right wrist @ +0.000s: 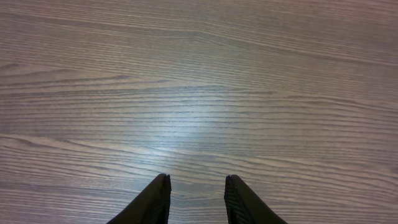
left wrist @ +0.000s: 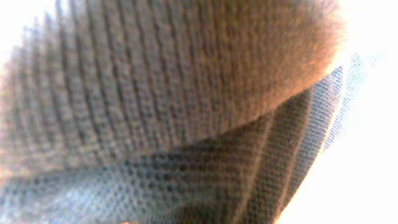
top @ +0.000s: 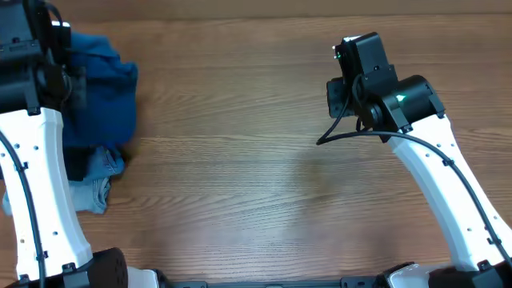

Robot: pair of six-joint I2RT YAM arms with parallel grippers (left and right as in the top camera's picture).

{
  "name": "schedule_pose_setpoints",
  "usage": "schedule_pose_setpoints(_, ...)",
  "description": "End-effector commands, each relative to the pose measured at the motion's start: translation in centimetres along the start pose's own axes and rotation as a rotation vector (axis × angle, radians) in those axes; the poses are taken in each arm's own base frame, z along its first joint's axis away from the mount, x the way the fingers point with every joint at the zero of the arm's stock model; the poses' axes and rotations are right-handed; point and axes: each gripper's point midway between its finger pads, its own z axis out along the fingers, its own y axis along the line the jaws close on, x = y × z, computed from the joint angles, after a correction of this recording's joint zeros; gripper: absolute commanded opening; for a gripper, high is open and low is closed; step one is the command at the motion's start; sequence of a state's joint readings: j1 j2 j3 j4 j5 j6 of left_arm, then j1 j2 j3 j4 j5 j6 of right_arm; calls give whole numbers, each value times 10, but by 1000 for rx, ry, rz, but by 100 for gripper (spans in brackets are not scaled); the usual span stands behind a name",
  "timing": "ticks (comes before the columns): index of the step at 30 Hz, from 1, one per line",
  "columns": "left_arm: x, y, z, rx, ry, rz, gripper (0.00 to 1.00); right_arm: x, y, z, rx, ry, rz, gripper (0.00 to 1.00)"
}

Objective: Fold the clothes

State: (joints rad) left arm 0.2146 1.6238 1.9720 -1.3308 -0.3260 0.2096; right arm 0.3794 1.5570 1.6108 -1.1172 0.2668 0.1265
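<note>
Blurred clothes (left wrist: 180, 93) crowd the left wrist lens

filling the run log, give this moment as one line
left end effector: shut on teal-blue soft fabric garment | right end effector: open above wooden table

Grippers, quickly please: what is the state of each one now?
Left gripper: closed, seemingly on the teal-blue garment that fills its wrist view.
Right gripper: open, holding nothing, above the wooden table.

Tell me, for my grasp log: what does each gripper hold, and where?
The left gripper is shut on the clothes, which part unclear; right gripper holds nothing.
</note>
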Motion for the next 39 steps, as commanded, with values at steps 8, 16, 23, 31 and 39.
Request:
schedule_pose_setpoints(8,12,53,0,55,-35,-223,4,-7,-5,-13,-3,-40,12,33)
schedule_pose_setpoints(16,21,84,39,54,13,-319,4,-3,-6,-13,0,-23,8,33)
schedule_pose_setpoints(23,28,115,67,11,31,-381,5,1,-6,-13,3,-8,7,33)
schedule_pose_setpoints(31,27,128,109,-2,48,-405,23,3,-7,-13,4,-1,5,33)
schedule_pose_setpoints(39,41,136,136,-25,111,-418,19,3,-3,-13,-15,3,5,33)
